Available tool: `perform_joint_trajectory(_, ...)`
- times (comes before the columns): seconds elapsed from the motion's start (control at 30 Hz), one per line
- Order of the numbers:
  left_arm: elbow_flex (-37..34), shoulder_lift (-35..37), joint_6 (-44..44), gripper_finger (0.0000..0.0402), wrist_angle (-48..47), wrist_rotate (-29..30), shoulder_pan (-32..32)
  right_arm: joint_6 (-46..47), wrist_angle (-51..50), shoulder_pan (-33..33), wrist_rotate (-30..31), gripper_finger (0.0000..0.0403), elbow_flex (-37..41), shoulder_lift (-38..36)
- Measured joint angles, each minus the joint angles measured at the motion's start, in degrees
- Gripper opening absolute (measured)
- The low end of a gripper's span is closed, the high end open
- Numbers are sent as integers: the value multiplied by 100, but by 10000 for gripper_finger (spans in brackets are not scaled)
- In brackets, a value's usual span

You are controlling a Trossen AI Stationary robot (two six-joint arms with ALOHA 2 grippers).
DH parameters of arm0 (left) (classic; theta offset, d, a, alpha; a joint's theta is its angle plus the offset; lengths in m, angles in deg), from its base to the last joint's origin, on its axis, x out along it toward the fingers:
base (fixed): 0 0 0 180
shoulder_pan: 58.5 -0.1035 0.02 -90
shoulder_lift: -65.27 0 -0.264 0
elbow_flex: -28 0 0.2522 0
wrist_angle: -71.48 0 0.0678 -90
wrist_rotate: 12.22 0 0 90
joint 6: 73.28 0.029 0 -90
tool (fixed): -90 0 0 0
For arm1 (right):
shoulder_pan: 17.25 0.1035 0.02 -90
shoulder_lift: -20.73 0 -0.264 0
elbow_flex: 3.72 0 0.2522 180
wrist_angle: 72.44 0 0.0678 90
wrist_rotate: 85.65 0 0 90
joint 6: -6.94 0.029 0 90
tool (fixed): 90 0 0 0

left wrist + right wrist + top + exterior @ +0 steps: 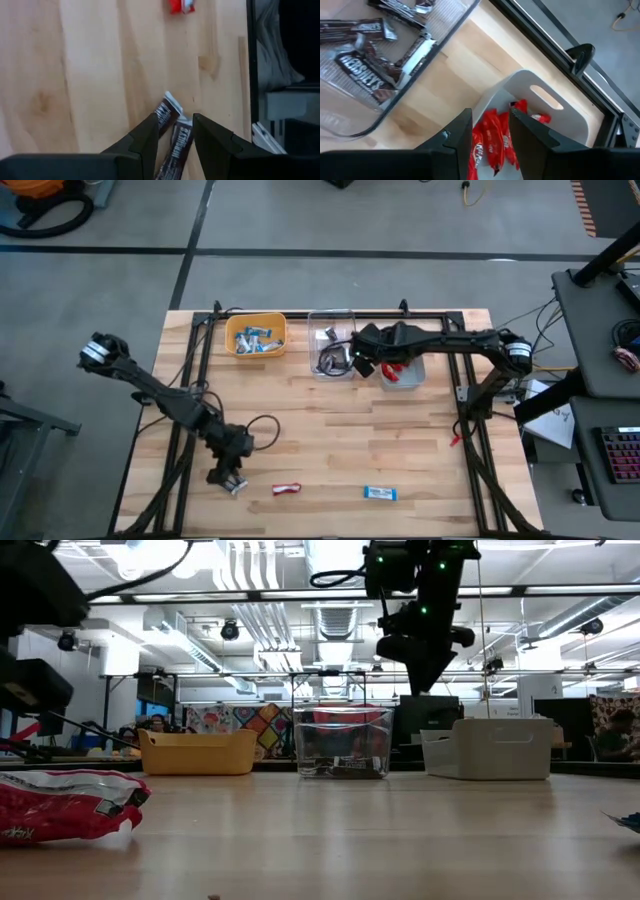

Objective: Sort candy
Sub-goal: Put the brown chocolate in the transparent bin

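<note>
— Where is the left pincer (pixel 231 481) seen?
— At the bench's (pixel 330 440) near edge, narrowly parted astride two brown candies (pixel 172 140); a grip cannot be told.

— And the right pincer (pixel 490 145)?
— Over the grey bin (pixel 540 95), slightly parted above red candies (pixel 492 142). One red candy (pixel 287 488) lies beside the left pincer, and one blue candy (pixel 380 494) farther right.

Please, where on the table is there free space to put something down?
Free: the wide wooden middle, between the three bins and the loose red candy and blue candy. Crowded: near the left gripper, and under the right gripper.
</note>
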Motion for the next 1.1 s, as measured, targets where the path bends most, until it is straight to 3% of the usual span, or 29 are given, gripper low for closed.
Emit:
perform_joint_trajectory(0.23,0,-55,-278,112,-15,376,513,48,-2,152,6,121,2,0)
perform_joint_trajectory(0.43,2,-322,-288,154,-31,1037,885,153,-2,212,20,121,2,0)
perform_joint_trajectory(0.7,87,-839,-277,195,-164,1408,1171,155,3,314,18,121,2,0)
perform_joint_trajectory(0.9,115,-1219,-252,179,-176,1468,1169,155,2,367,18,121,2,0)
perform_joint_trajectory(1.1,118,-1355,-253,123,-235,1590,1169,154,2,417,16,121,2,0)
